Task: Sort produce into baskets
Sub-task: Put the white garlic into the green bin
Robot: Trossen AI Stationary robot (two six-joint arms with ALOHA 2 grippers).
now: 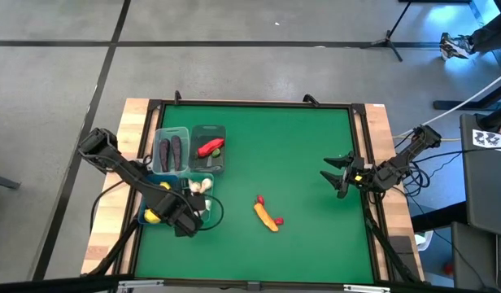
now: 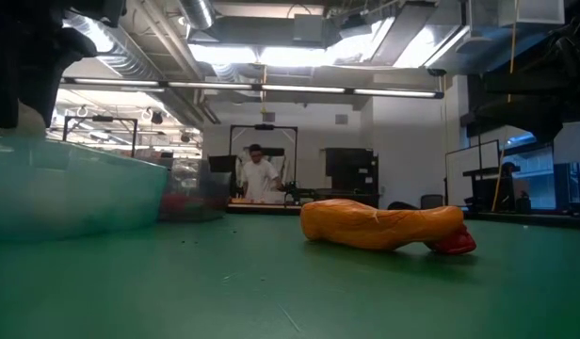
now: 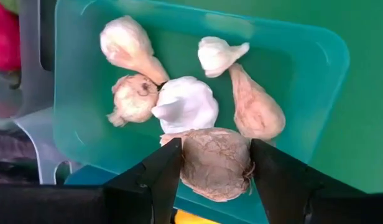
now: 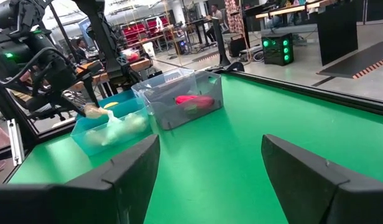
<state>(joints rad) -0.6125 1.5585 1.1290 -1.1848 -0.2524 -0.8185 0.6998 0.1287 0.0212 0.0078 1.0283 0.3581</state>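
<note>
While my left gripper [image 3: 211,163] hangs over the teal bin [image 3: 316,68], its jaws stand part open and clamped on a garlic bulb [image 3: 215,163], one finger on each flank.

Item 1, held bulb: beige, wrinkled skin, squat. I judge it light and slightly yielding, with a matte surface that should not slip. The hold across its widest part looks sound; a release straight down would put it among its kind.

Item 2, bin contents: five more garlic pieces [image 3: 185,104] lie on the floor of the bin, some touching. Their tapering necks would roll out of a pinch, so the round body is the place to grip.

Item 3, neighbouring bins: a lemon [image 1: 153,216] shows beside my arm; two eggplants [image 1: 171,150] sit in a clear bin, and a red pepper [image 1: 208,148] in the grey bin [image 1: 210,134] next to it.

Item 4, unsorted: a carrot [image 1: 267,216] with a small red piece [image 1: 260,199] at its far end and another at its near end lies on the open mat [image 1: 299,163], well apart from the bins. Long and likely firm; best taken across the middle.

Item 5, right gripper [image 4: 210,171]: idle near the right edge of the mat, fingers spread wide, holding nothing.
</note>
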